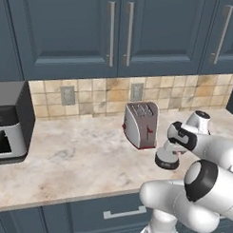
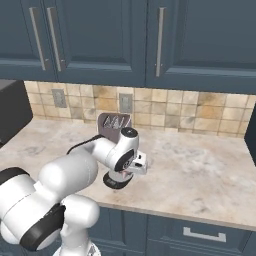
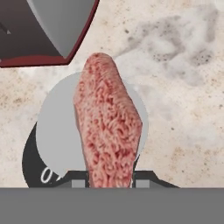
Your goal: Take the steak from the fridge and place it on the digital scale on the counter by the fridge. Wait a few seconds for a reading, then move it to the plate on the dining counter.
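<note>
The steak (image 3: 107, 127), a reddish-pink slab, hangs edge-on between my fingertips (image 3: 139, 178), and my gripper (image 3: 109, 180) is shut on it. Directly beneath it lies the digital scale (image 3: 57, 127), a round disc with a light grey top and a dark body. Whether the steak touches the scale's top I cannot tell. From the base, the scale (image 1: 166, 161) sits on the beige counter just under my white hand, in front of the toaster, and the hand covers part of the scale (image 2: 116, 181). The fridge, the plate and the dining counter are out of view.
A silver toaster (image 1: 141, 124) with a dark red base stands just behind the scale. A black appliance (image 1: 8, 126) sits at the counter's left end. Navy wall cabinets hang above the tiled backsplash. The counter (image 2: 200, 170) runs on to the right.
</note>
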You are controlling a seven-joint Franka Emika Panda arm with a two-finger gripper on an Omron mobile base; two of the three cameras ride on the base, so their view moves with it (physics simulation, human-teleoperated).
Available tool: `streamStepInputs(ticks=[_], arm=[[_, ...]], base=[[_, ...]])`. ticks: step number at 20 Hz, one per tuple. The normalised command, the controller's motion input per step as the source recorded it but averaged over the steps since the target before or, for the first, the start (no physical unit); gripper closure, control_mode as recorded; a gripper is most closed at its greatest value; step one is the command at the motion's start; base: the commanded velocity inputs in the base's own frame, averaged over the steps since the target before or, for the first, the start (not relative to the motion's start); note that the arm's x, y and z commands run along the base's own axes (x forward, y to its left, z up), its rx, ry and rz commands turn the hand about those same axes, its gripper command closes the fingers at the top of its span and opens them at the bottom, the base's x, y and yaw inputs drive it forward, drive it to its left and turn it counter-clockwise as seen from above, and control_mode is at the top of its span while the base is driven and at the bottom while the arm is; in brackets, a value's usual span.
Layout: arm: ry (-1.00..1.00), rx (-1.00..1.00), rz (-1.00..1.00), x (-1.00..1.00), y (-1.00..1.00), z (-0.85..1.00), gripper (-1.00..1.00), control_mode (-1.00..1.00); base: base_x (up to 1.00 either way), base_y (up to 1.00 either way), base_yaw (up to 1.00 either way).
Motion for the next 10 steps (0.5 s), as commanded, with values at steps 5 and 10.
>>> streamStepInputs(ticks=[5, 10], arm=[[0.0, 0.0, 0.0, 0.0, 0.0, 0.02, -1.0, -1.0], [0.01, -0.04, 0.0, 0.0, 0.0, 0.14, -1.0, -1.0]], base=[[0.0, 0.0, 0.0], [0.0, 0.0, 0.0]])
